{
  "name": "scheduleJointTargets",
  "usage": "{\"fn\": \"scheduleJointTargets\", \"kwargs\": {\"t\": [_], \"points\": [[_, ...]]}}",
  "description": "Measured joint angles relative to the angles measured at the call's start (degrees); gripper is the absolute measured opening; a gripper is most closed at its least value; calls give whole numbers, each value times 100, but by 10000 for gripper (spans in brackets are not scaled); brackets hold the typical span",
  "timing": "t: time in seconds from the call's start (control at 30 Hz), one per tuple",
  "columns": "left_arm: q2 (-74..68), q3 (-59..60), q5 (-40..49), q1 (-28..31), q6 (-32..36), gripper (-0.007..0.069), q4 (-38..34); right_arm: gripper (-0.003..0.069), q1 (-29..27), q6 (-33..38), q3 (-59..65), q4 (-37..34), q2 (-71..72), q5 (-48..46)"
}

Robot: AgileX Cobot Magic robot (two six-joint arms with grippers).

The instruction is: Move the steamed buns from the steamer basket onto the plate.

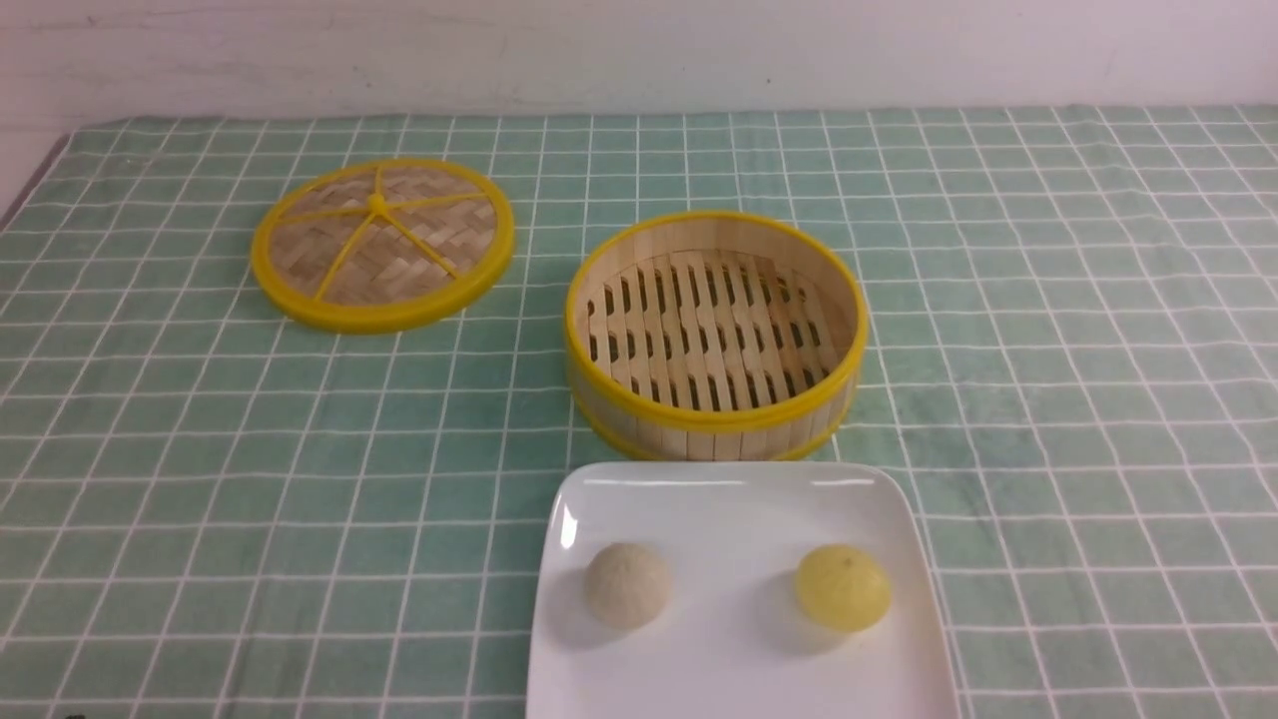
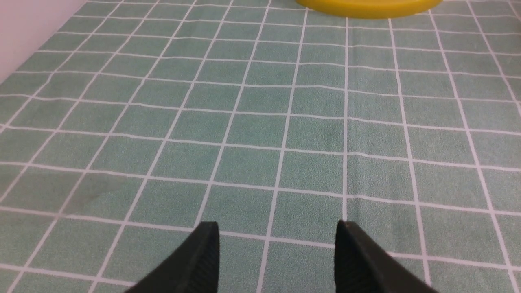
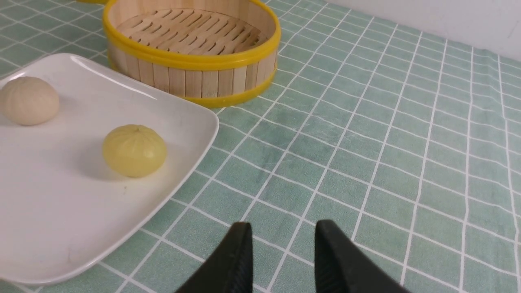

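Observation:
The off-white bun (image 1: 626, 585) and the pale yellow bun (image 1: 842, 587) sit apart on the white plate (image 1: 734, 499) at the front middle. The steamer basket (image 1: 714, 335) stands empty just behind the plate. In the right wrist view the yellow bun (image 3: 134, 150), the off-white bun (image 3: 28, 100), the plate (image 3: 53, 211) and the basket (image 3: 191, 53) all show. My right gripper (image 3: 283, 232) is open and empty above the cloth beside the plate. My left gripper (image 2: 276, 232) is open and empty above bare cloth. Neither gripper shows in the front view.
The flat woven lid (image 1: 382, 243) with yellow rim lies at the back left; its rim (image 2: 368, 7) shows in the left wrist view. A green checked cloth (image 1: 1048, 350) covers the table. A white wall (image 1: 639, 50) runs behind.

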State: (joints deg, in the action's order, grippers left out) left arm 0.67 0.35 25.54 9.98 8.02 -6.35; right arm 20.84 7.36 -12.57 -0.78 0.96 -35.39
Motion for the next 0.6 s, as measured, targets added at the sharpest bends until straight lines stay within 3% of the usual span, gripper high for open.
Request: {"fn": "scheduleJointTargets", "kwargs": {"t": [0.47, 0.6], "points": [[0, 0, 3, 0, -14, 404, -448, 243, 0, 0, 0, 0, 0, 0], [0, 0, -3, 0, -458, 404, -137, 243, 0, 0, 0, 0, 0, 0]]}}
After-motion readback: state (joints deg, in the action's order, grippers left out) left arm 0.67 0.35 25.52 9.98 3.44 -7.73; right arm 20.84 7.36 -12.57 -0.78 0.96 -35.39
